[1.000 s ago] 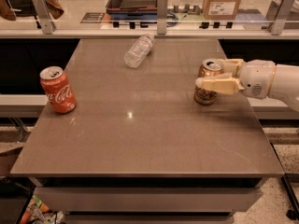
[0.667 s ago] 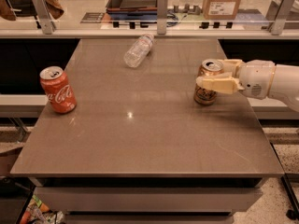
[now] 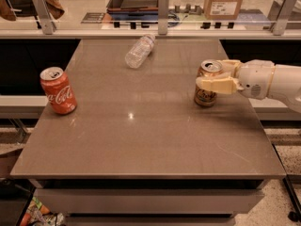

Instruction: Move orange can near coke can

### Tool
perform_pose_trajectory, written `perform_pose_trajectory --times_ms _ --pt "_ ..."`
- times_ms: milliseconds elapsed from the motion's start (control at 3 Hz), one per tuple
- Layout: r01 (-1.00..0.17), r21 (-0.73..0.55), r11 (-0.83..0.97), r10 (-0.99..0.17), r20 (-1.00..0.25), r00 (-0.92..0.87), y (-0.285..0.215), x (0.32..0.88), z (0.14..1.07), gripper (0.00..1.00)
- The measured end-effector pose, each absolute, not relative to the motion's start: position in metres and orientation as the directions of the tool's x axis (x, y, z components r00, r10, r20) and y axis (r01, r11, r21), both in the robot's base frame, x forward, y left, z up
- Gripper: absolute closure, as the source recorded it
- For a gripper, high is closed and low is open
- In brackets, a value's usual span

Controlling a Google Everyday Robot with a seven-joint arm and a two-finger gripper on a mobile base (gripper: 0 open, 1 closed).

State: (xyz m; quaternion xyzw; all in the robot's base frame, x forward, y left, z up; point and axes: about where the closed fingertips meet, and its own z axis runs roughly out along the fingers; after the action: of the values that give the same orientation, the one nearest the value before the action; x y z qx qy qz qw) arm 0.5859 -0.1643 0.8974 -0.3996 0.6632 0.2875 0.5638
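The orange can (image 3: 206, 95) stands upright on the right side of the brown table (image 3: 141, 135). My gripper (image 3: 212, 76) reaches in from the right, with one finger (image 3: 217, 85) across the can's front and the other behind it, closed around the can. The can's base rests on the table. The coke can (image 3: 58, 90) stands upright near the table's left edge, far from the orange can.
A clear plastic bottle (image 3: 139, 51) lies on its side at the back middle of the table. A glass-railed ledge (image 3: 162, 27) runs behind the table. A cardboard box (image 3: 224, 1) stands beyond it.
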Motion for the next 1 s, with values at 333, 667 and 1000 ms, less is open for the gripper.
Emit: perform_pose_trajectory --times_ms 333,667,1000 --pt "-0.866 -0.073 0.495 -0.215 -0.976 -0.04 -0.152 0.583 0.906 1.0" --pt "-0.883 -0.097 0.459 -0.217 -0.976 -0.006 -0.125 0.574 0.925 1.0" --pt "-0.907 -0.108 0.407 -0.201 -0.979 0.026 -0.084 0.568 0.941 1.0"
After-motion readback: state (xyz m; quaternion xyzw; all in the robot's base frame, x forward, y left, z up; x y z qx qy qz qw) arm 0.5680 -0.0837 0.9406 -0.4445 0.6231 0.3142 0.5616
